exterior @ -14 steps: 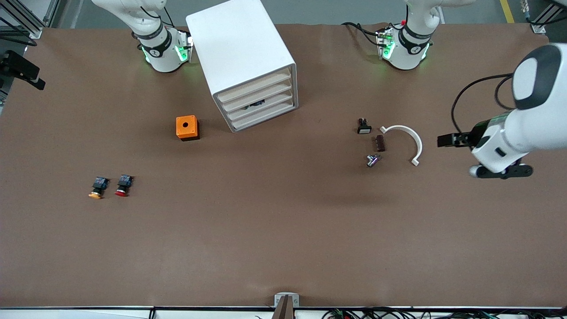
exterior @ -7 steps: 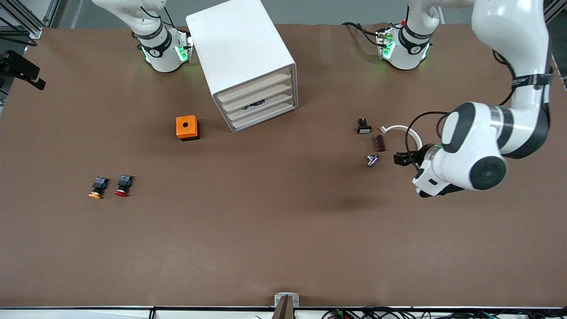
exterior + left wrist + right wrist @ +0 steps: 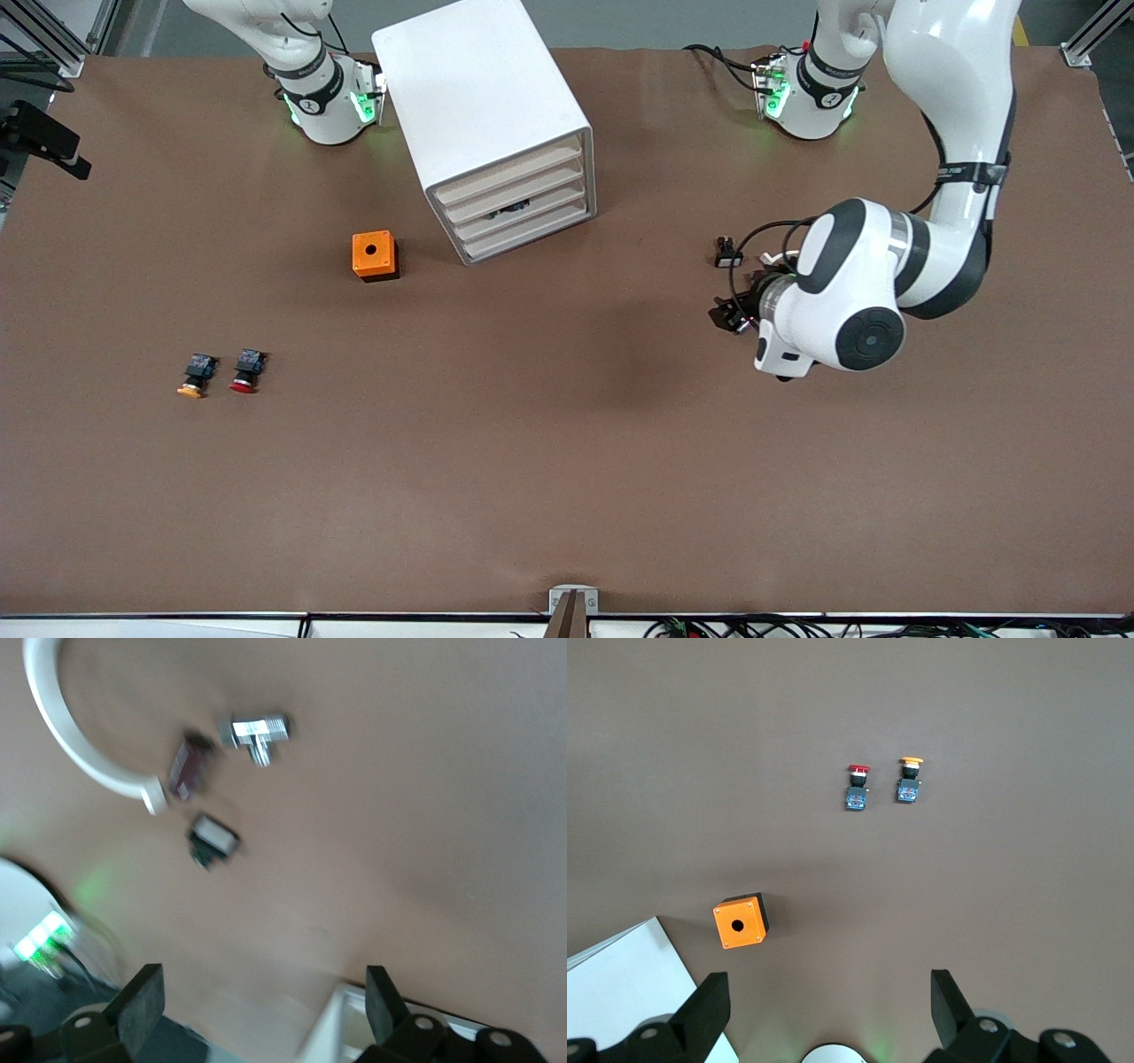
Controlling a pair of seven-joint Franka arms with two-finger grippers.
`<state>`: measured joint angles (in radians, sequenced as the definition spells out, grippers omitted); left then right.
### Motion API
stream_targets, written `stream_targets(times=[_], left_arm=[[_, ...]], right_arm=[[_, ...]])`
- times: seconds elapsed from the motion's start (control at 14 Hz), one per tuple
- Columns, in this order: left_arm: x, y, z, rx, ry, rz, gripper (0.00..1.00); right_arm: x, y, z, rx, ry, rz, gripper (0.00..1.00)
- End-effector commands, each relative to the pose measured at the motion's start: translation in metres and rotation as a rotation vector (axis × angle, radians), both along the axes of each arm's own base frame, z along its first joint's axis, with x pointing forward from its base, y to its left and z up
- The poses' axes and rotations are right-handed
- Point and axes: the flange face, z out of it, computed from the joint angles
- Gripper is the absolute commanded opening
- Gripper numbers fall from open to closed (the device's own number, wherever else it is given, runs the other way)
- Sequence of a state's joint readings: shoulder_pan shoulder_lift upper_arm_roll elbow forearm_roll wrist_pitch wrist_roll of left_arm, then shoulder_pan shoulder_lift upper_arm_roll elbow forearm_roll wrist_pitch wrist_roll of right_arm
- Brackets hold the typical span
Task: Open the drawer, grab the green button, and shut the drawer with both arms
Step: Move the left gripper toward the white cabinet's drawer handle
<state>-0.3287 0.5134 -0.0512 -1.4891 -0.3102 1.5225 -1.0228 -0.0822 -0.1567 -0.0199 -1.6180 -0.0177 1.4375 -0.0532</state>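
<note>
The white cabinet (image 3: 483, 97) stands between the two arm bases, its four drawers pushed in. A dark thing (image 3: 510, 210) shows in the slot at the top of the third drawer (image 3: 545, 211); I cannot make out the green button. My left gripper (image 3: 725, 315) (image 3: 261, 1005) hangs open and empty over the small parts toward the left arm's end of the table. My right gripper (image 3: 830, 1010) is at the left edge of the front view, partly cut off, open and empty, high over the table near its own base.
An orange box (image 3: 374, 255) (image 3: 741, 921) sits beside the cabinet. A red-capped button (image 3: 245, 370) (image 3: 857, 787) and a yellow-capped one (image 3: 193, 377) (image 3: 910, 780) lie nearer the front camera. Under the left arm lie a white arc (image 3: 75, 744), a brown piece (image 3: 188, 769), a silver part (image 3: 257, 729) and a black switch (image 3: 728, 255) (image 3: 213, 837).
The left arm has swung in from the table's edge toward the middle and now covers the small parts and most of the white arc. Nothing else has moved.
</note>
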Motion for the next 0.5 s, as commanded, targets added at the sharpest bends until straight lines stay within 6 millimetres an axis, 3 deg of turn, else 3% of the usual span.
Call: stream_targets(times=[0.0, 0.43], left_arm=[[0.008, -0.029, -0.002, -0.014, 0.061, 0.132, 1.0], [-0.011, -0.087, -0.049, 0.002, 0.263, 0.326, 1.0]], right_arm=[[-0.003, 0.001, 0.003, -0.012, 0.0, 0.004, 1.0], [-0.003, 0.001, 0.003, -0.012, 0.0, 0.004, 1.0]])
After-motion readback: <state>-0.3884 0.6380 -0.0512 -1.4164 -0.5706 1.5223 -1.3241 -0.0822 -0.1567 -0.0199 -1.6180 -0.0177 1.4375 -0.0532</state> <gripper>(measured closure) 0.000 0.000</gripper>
